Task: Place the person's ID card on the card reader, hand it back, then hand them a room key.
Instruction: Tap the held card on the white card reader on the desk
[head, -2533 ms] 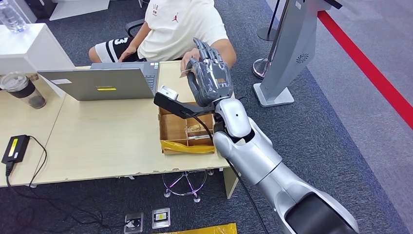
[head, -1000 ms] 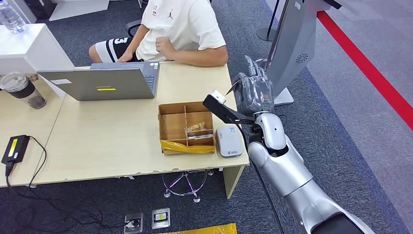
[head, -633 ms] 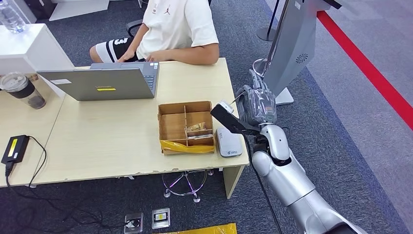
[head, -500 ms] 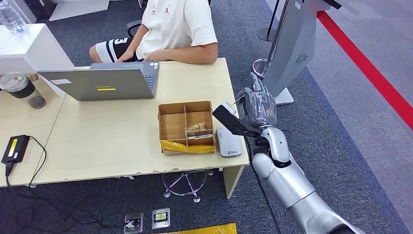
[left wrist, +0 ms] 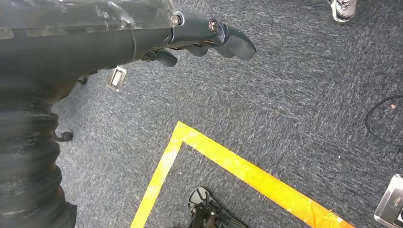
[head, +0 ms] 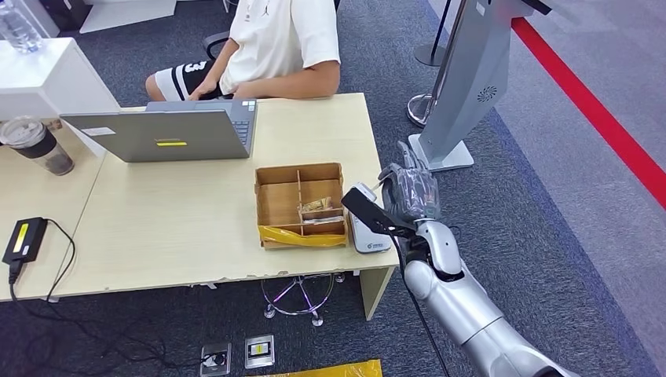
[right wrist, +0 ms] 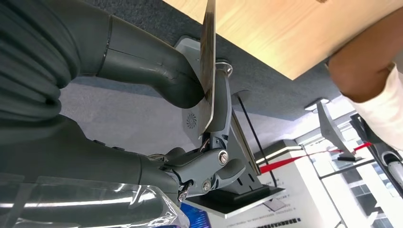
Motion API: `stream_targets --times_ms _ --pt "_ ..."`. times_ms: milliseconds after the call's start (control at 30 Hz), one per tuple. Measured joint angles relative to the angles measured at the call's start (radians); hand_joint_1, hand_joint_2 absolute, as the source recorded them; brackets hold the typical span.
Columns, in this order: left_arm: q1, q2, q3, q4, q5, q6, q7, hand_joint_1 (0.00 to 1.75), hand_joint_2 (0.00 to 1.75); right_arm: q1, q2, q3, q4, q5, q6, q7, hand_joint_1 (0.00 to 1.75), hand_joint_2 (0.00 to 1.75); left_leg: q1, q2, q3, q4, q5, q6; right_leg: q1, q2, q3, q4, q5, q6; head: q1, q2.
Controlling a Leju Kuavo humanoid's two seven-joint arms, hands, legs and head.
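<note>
My right hand (head: 410, 192) hangs just off the desk's right front corner, beside the white card reader (head: 369, 236), whose top is partly hidden by my wrist camera mount. In the right wrist view the ID card (right wrist: 207, 61) appears edge-on, pinched between the thumb and a finger of that hand (right wrist: 157, 95). The person (head: 283, 39) in a white shirt sits at the far side with a forearm on the desk (head: 173, 220). A cardboard tray (head: 271, 206) holds room key cards (head: 318, 208). My left hand (left wrist: 142, 38) hangs over the carpet, fingers loosely apart, holding nothing.
A grey laptop (head: 165, 129) stands open at the back of the desk, with a lidded cup (head: 35, 145) and a black device (head: 23, 238) on cables at the left. A grey kiosk stand (head: 471, 78) rises right of the desk. Yellow floor tape (left wrist: 247, 171) lies below my left hand.
My right hand has drawn back from the person with the card, swinging right and down to beside the card reader. The person's hand has pulled back to their side.
</note>
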Motion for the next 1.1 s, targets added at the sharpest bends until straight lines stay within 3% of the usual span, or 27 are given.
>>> stream_targets --times_ms 400,1100 --pt "0.000 0.002 -0.005 0.000 0.010 -0.004 -0.007 0.00 1.75 0.005 0.003 0.009 0.057 -0.018 -0.014 -0.015 1.75 1.75 0.000 0.000 0.000 0.000 0.000 0.000 0.000 0.000 0.000 0.000 0.000 0.000 0.000 0.000" --pt "-0.001 0.007 -0.005 -0.001 0.067 -0.027 -0.046 0.00 1.75 0.008 0.072 0.025 0.272 -0.043 -0.066 -0.093 1.75 1.75 0.000 0.000 0.000 0.000 0.000 0.000 0.000 0.000 0.000 0.000 0.000 0.000 0.000 0.000"
